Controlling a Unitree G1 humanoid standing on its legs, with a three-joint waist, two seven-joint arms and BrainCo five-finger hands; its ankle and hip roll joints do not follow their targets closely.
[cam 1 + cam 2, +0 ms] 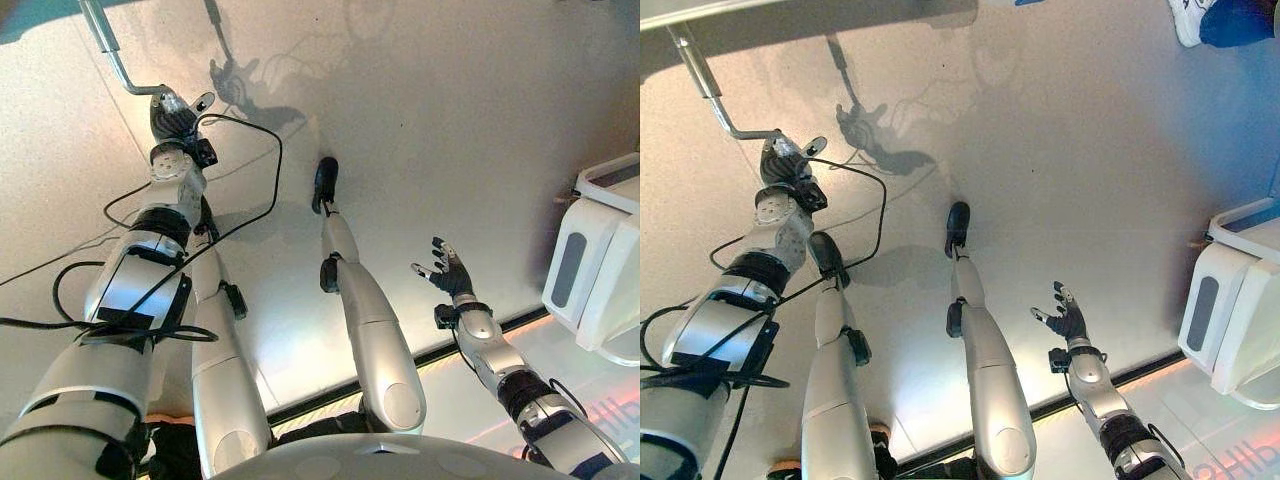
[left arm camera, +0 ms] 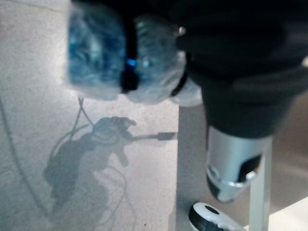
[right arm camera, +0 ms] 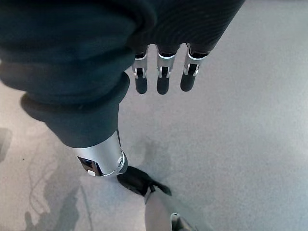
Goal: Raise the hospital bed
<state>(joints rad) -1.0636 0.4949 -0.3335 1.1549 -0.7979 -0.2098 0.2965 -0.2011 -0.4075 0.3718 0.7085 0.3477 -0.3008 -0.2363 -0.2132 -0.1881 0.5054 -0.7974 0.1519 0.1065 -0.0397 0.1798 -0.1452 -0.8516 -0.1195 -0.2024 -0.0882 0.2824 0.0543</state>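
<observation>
The bent silver metal crank handle (image 1: 118, 62) of the hospital bed reached down from the bed frame's edge at the far left of the scene, above the pale speckled floor (image 1: 430, 110). The left hand (image 1: 172, 113) was at the crank's lower, horizontal end, its dark ribbed cover against the bar and its fingers not yet curled round the grip. In the left wrist view the thumb (image 2: 232, 168) pointed along a pale upright bar (image 2: 260, 192), and a blurred, blue-tinted shape close to the lens hid the rest of the hand.

Well apart from the crank, toward the robot's right, the right hand (image 1: 447, 270) hung in the air over the floor, released, with its fingers spread and holding nothing. Its wrist view showed the straight, dark-tipped fingers (image 3: 162, 77) in a row and the thumb (image 3: 98, 156) apart, the floor beyond them.

Farther from the crank still, past the right hand, stood a white plastic unit with a grey oval panel (image 1: 590, 265). A person's white shoe (image 1: 1192, 20) showed at the far edge of the floor.
</observation>
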